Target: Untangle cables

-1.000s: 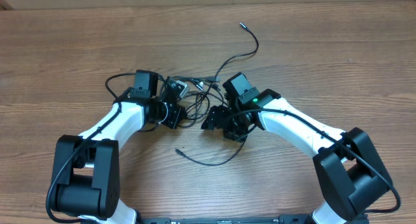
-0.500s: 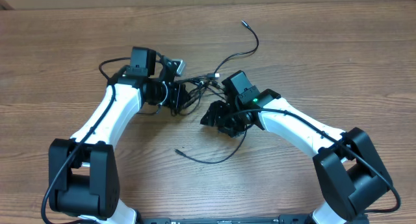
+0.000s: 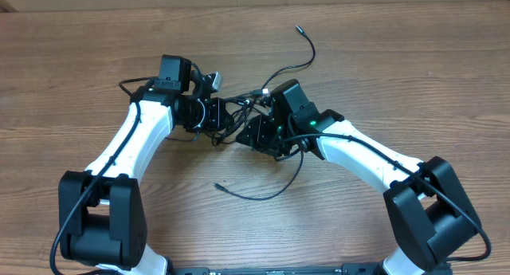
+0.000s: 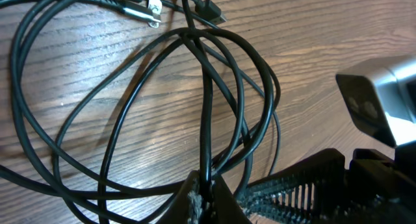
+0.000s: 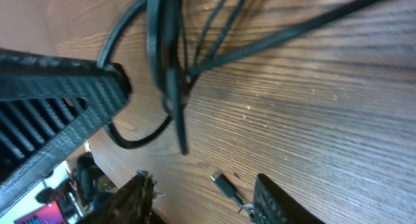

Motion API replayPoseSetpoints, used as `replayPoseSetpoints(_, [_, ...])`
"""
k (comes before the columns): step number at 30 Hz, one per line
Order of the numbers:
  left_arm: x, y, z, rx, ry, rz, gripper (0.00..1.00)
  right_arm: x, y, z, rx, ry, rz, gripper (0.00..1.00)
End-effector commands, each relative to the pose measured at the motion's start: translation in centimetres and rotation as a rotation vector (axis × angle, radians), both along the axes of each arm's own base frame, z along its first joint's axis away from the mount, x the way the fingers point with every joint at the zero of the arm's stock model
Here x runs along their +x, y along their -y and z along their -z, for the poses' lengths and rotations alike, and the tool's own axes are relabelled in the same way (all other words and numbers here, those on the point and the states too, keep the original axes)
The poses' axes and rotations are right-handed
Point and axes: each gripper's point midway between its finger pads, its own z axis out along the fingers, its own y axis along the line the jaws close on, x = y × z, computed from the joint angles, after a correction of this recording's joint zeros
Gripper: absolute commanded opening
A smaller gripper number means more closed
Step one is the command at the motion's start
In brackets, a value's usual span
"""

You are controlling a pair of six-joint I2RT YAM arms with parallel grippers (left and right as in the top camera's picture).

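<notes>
Overhead looks straight down on table (image 3: pixel 398 68); both wrist views close, low, sharing tangled cables (image 4: pixel 208 113).

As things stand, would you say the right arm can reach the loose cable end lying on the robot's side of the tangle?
Probably yes. That loose cable end lies on bare table with nothing over it, and the right gripper, jaws open, sits nearby.

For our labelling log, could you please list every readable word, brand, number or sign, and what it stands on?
None: the cables, table, left arm and right arm show no legible text.
Green light on the right arm: a plain lamp, no sign.
Coloured patch, lower left of the right wrist view: too blurred to read.
</notes>
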Motion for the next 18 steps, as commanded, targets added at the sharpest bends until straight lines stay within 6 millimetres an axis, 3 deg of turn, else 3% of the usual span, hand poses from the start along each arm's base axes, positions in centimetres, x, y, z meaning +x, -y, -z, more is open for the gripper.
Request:
replayPoseSetpoints(1, [0.3, 0.4, -1.1, -0.043, -0.003, -0.01, 0.06, 0.2, -0.3, -0.2, 0.011, 0.013, -0.001, 0.49])
replayPoseSetpoints(9, [0.0, 1.5, -2.0, -0.125, -0.011, 0.014, 0.06, 0.8, 0.4, 0.4, -0.033, 0.002, 0.072, 0.37])
replayPoseSetpoints(18, [-0.1, 1.9, -2.4, -0.162, -0.044, -0.009, 0.04, 1.3, 1.7, 1.5, -0.113, -0.012, 0.158, 0.32])
